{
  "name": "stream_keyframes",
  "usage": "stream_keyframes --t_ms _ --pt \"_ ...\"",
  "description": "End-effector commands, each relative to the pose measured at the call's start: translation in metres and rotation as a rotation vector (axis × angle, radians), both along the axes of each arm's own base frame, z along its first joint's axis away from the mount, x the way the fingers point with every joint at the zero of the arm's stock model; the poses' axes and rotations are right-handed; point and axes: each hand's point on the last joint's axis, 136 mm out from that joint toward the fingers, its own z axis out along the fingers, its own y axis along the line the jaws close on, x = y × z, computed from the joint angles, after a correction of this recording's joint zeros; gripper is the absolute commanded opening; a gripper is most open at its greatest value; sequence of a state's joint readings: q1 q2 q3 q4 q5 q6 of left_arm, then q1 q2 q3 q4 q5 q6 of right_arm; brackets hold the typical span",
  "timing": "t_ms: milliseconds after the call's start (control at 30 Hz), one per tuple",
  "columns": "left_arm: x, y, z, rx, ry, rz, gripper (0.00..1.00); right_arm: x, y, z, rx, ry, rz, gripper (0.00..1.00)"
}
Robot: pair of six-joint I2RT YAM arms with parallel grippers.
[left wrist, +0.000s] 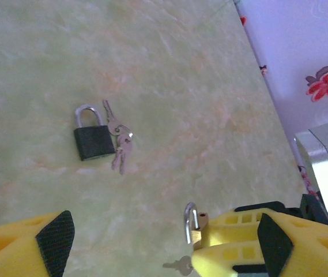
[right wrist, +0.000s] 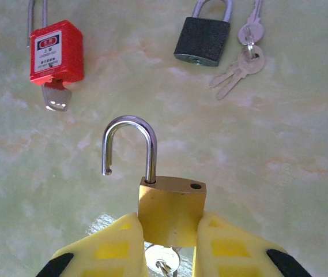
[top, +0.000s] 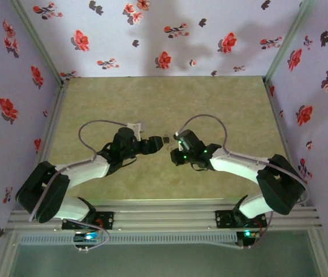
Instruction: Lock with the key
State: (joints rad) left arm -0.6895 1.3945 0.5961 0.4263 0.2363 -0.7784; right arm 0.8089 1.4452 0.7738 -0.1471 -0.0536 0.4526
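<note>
The right pincer (right wrist: 169, 245) is clenched on the brass padlock (right wrist: 172, 202), its shackle swung open above the counter (right wrist: 302, 190). The key (right wrist: 162, 258) sticks from the padlock's underside. The left pincer (left wrist: 164, 245) stands released and empty nearby.

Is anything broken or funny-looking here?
Nothing looks broken. One thing stands out: the small brass padlock clamped by the right gripper has its silver metal shackle popped up, one end hanging free outside the body, so it is unlocked.
</note>
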Motion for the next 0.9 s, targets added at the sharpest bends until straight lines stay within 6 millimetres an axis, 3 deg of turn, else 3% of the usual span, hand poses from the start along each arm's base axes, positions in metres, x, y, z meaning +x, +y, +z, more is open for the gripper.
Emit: stream_keyframes --t_ms 0,433,867 --pt "-0.001 -0.021 0.020 -0.086 -0.014 -0.069 0.84 0.001 0.012 0.017 0.049 -0.038 0.022 0.18" --pt "-0.003 -0.039 0.011 -0.129 0.058 -0.133 0.72 -0.004 0.023 0.032 0.086 -0.076 0.044 0.17" --pt "-0.007 -0.050 0.009 -0.184 0.092 -0.182 0.50 -0.005 0.020 0.038 0.094 -0.093 0.038 0.16"
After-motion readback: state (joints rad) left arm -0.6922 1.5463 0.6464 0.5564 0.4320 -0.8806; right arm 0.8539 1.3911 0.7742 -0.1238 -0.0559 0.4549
